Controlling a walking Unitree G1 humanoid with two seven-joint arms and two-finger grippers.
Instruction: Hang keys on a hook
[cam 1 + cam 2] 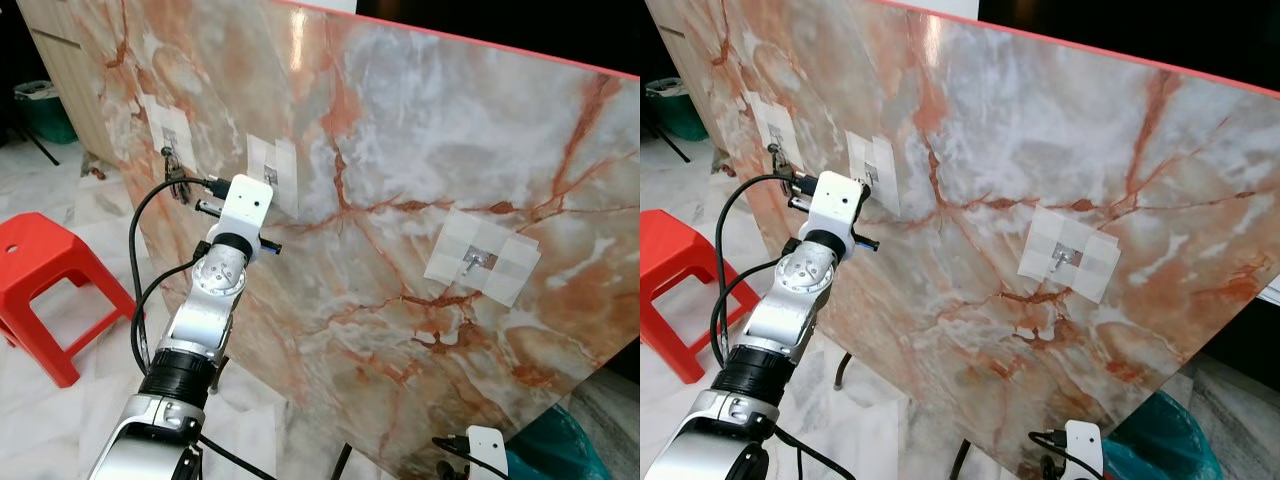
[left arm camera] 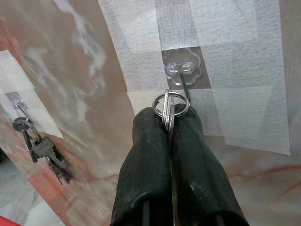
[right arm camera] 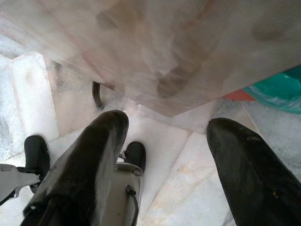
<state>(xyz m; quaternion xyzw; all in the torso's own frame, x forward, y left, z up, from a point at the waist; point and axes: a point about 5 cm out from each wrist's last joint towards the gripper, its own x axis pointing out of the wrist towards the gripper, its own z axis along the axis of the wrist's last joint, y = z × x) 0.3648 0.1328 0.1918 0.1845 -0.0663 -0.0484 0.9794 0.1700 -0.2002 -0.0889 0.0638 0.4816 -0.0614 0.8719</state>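
The left gripper (image 2: pixel 168 123) is raised against a tilted marble-patterned board (image 1: pixel 420 150), its two black fingers (image 2: pixel 148 155) pressed together on a key ring (image 2: pixel 170 103) with a flat key blade pinched between them. The ring pokes out past the fingertips and sits right at the lower end of a clear plastic hook (image 2: pixel 182 75) stuck over a patch of white tape (image 2: pixel 235 56) — the hook's thin stem runs down behind the ring's rim, but whether the ring is actually threaded onto it cannot be told. From the head camera the left arm (image 1: pixel 215 290) reaches up to the middle taped patch (image 1: pixel 275 170) on the board. Another bunch of keys (image 2: pixel 44 153) hangs from a neighbouring hook (image 2: pixel 19 106) on the same board. A third taped hook (image 1: pixel 480 260) is well apart on the robot's right. The right gripper (image 3: pixel 162 155) hangs low over the tiled floor (image 3: pixel 183 165), fingers spread wide and holding nothing. A red stool (image 1: pixel 45 290) stands on the left.
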